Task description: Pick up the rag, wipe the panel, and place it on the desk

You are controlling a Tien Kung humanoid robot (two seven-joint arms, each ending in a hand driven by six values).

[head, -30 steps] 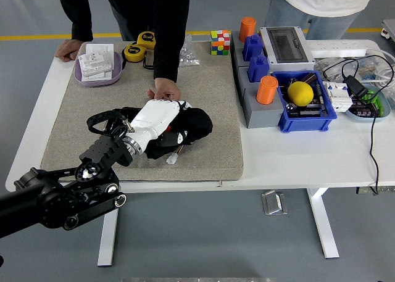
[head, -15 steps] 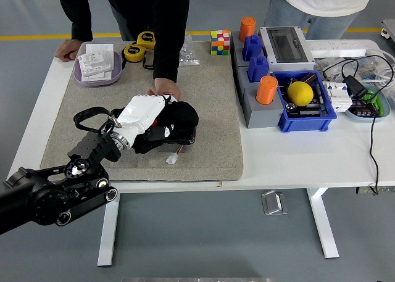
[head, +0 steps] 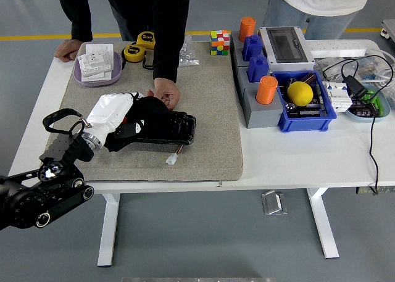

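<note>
The crumpled black cloth rag (head: 150, 111) lies on the flat black rectangular panel (head: 174, 129), on the grey felt mat (head: 210, 109) left of the table's middle. The robot's white-shelled left hand (head: 114, 113) clenches the rag, likely to drag it across. A person's hand (head: 165, 92) touches the panel's far edge, probably steadying it. Right, a blue plastic bin (head: 321, 116) holds a yellow ball (head: 300, 93); far left, a purple tray (head: 99, 78) holds white packets (head: 95, 61).
</note>
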